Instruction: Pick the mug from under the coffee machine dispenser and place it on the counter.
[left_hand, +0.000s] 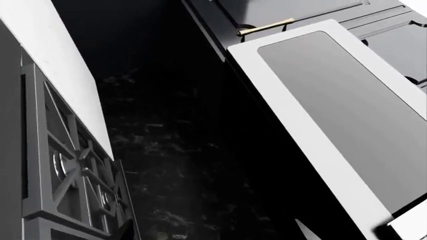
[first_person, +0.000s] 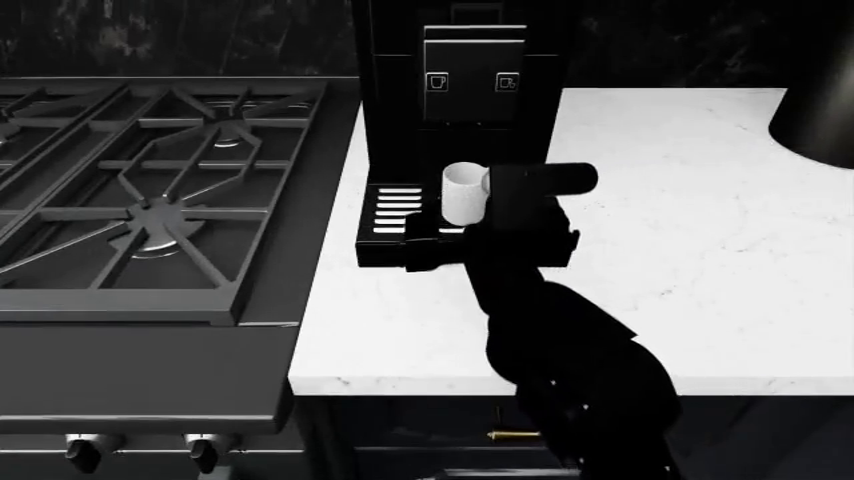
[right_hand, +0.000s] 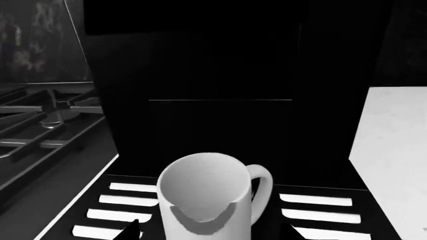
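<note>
Your mug (first_person: 463, 190) stands upright on the slotted drip tray (first_person: 390, 212) of the coffee machine dispenser (first_person: 447, 80), near the tray's middle, its handle turned to the right as the right wrist view shows it (right_hand: 207, 200). It is empty, as far as you can see into it. The machine itself sits at the table's left edge, back against the dark wall, with the gas stovetop (first_person: 147, 190) just beside it on the left.

So nothing of the task is done yet: the mug has not left the tray, and the table (first_person: 667, 280) to the right of the machine lies bare and ready to take it.

Your right end effector (first_person: 461, 225) is right at the mug, reaching in from the front. In the right wrist view two dark finger tips (right_hand: 130, 231) show low on either side of the cup, apart from each other, so the fingers look spread and straddling it rather than pressed on it; I judge no grip is made.

Your left end effector is not visible anywhere; its wrist camera looks at cabinet doors (left_hand: 347, 115) and dark wall, so the arm seems parked low and off to the side.

What is left: close on the mug, lift it clear of the tray, carry it right, and set it on the table.
</note>
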